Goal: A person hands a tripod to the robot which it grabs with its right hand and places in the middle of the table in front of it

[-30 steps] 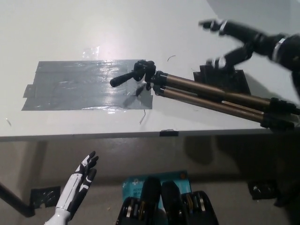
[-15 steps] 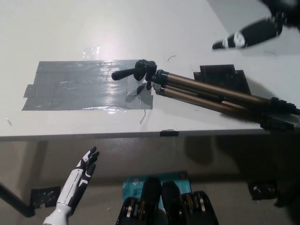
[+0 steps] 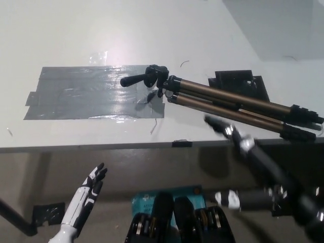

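The tripod point(image 3: 223, 101) lies folded on the white table point(image 3: 152, 30), its black head and handle over the right end of the grey tape patch point(image 3: 91, 91) and its bronze legs running to the right table edge. Nothing holds it. My black right hand point(image 3: 243, 167) is blurred, at the lower right, in front of the table's front edge, with fingers spread apart and nothing in them. Below the table edge at the lower left, my white left hand point(image 3: 87, 195) rests open with fingers extended.
A black stepped plate point(image 3: 243, 83) lies on the table behind the tripod legs. A small black marker point(image 3: 182, 144) sits on the front edge. Under the table are a teal object point(image 3: 169, 195) and a black table leg point(image 3: 15, 217).
My right hand has swung from above the table's far right, out past the edge, to in front of the front edge. The tripod stays lying on the table; the left hand barely moved.
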Controlling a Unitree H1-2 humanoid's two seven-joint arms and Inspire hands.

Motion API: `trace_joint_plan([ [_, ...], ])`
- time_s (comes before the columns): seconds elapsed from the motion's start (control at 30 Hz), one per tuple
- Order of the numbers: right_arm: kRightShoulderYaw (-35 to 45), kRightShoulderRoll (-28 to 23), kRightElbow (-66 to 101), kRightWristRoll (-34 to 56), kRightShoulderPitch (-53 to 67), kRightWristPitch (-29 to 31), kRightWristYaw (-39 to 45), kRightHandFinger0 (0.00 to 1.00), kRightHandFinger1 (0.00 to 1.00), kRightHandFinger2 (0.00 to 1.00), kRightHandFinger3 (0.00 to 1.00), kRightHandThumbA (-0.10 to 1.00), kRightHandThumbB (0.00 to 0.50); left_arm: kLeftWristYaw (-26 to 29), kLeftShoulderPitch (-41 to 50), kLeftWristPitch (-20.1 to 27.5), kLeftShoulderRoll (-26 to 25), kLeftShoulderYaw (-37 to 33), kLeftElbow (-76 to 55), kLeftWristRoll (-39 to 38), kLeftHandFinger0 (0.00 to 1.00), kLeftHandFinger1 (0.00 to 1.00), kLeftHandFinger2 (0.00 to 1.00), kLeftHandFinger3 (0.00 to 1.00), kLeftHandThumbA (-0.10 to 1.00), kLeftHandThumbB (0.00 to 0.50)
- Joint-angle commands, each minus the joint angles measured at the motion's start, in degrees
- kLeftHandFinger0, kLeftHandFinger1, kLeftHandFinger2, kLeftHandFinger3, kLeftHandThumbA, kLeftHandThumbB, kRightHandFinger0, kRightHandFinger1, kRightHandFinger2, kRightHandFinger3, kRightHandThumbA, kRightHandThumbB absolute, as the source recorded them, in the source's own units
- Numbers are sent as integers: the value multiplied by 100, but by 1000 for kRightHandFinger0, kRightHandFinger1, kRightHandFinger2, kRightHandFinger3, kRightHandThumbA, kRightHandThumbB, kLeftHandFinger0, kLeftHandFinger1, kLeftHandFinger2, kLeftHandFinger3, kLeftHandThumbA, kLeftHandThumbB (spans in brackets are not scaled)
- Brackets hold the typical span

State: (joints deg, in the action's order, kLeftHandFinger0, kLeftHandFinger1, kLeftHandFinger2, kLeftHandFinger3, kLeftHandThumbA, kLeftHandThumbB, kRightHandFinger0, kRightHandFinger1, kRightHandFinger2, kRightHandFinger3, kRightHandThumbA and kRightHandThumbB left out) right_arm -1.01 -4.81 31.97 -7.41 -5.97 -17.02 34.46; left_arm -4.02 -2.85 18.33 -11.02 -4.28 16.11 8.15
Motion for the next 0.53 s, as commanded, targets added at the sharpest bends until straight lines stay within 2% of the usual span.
trace_joint_plan([
  [0.0,336,489,-1288,-67,547,1915,-1447,1000,1000,1000,1000,882,218,-99,200,530,-43,-76,-49,-89,1000,1000,1000,1000,1000,272],
  [0.13,308,428,-2590,-550,475,2240,-1943,1000,1000,1000,1000,863,220,-36,315,517,-1,-74,-101,-69,1000,1000,1000,1000,1000,279],
  [0.17,312,429,-2682,-541,472,2291,-1971,1000,1000,1000,1000,836,215,-39,320,515,-3,-70,-105,-76,1000,1000,1000,1000,1000,279],
  [0.2,317,426,-2805,-530,464,2365,-2012,1000,1000,1000,1000,764,188,-41,322,514,-4,-67,-107,-85,1000,1000,1000,1000,1000,279],
  [0.23,340,416,-3126,-473,404,2509,-2072,1000,1000,1000,1000,772,212,-24,290,508,-15,-55,-76,-67,1000,1000,1000,1000,1000,288],
  [0.3,305,384,-3285,-458,385,2530,-2082,1000,1000,1000,1000,791,225,3,278,499,-8,-49,-71,-39,1000,1000,1000,1000,1000,292],
  [0.5,156,348,-3594,-511,356,2689,-2142,1000,1000,1000,1000,728,195,-26,318,509,0,-52,-125,-87,1000,1000,1000,1000,993,278],
])
